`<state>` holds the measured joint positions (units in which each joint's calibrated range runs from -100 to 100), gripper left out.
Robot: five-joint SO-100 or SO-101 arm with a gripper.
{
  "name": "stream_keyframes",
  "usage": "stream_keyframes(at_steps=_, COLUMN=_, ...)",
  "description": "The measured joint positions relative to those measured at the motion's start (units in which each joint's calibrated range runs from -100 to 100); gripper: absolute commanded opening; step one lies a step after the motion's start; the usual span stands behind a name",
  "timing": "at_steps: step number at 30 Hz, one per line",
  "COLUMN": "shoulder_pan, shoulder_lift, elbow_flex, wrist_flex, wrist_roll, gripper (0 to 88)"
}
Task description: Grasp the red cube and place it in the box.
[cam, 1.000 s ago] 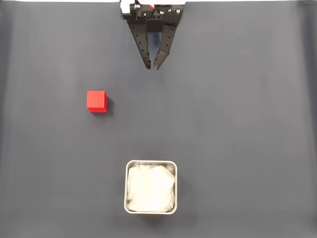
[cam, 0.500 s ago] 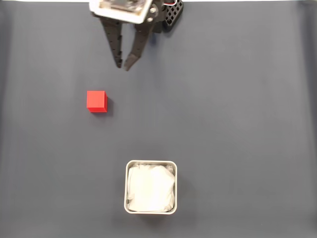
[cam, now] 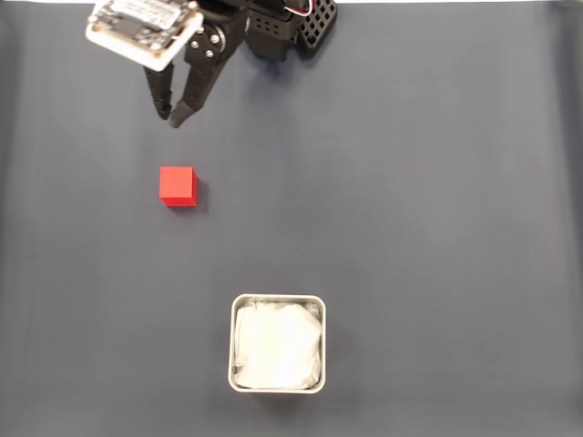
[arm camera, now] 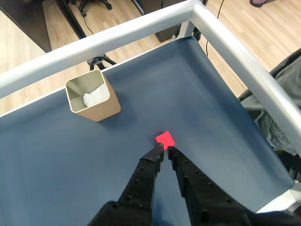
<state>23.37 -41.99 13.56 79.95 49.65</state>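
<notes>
My hand (cam: 169, 117) hangs near the top left of the fixed view, its two black fingers (cam: 194, 95) pinched almost together with only a thin slit between the tips, holding nothing. The red cube (cam: 178, 186) sits on the dark blue tabletop (cam: 410, 200) just toward six o'clock from my fingertips, clear of them. In the wrist view the cube (arm camera: 165, 139) lies right beyond my fingertips. The box (cam: 277, 343), lined with white paper, stands well apart, toward five o'clock from the cube.

Office: wood floor (arm camera: 237, 19), chair base (arm camera: 91, 4)
</notes>
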Motion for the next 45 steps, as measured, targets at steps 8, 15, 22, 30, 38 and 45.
stream_keyframes(at_steps=8, shoulder_pan=2.6, shoulder_lift=1.8, elbow_flex=0.1, wrist_flex=0.0, wrist_roll=0.6, gripper=5.7)
stream_keyframes(at_steps=15, shoulder_pan=4.1, shoulder_lift=2.5, elbow_flex=3.3, wrist_flex=-0.2, wrist_roll=1.5, gripper=12.4)
stream_keyframes(at_steps=22, shoulder_pan=5.2, shoulder_lift=2.5, elbow_flex=8.8, wrist_flex=-3.4, wrist_roll=2.4, gripper=16.9)
stream_keyframes(at_steps=30, shoulder_pan=5.5, shoulder_lift=3.4, elbow_flex=13.2, wrist_flex=-7.7, wrist_roll=2.8, gripper=20.6)
stream_keyframes(at_steps=38, shoulder_pan=5.7, shoulder_lift=5.1, elbow_flex=16.5, wrist_flex=-13.1, wrist_roll=3.0, gripper=23.9)
stream_keyframes(at_steps=45, shoulder_pan=5.7, shoulder_lift=6.2, elbow_flex=20.4, wrist_flex=-17.7, wrist_roll=3.2, gripper=25.2)
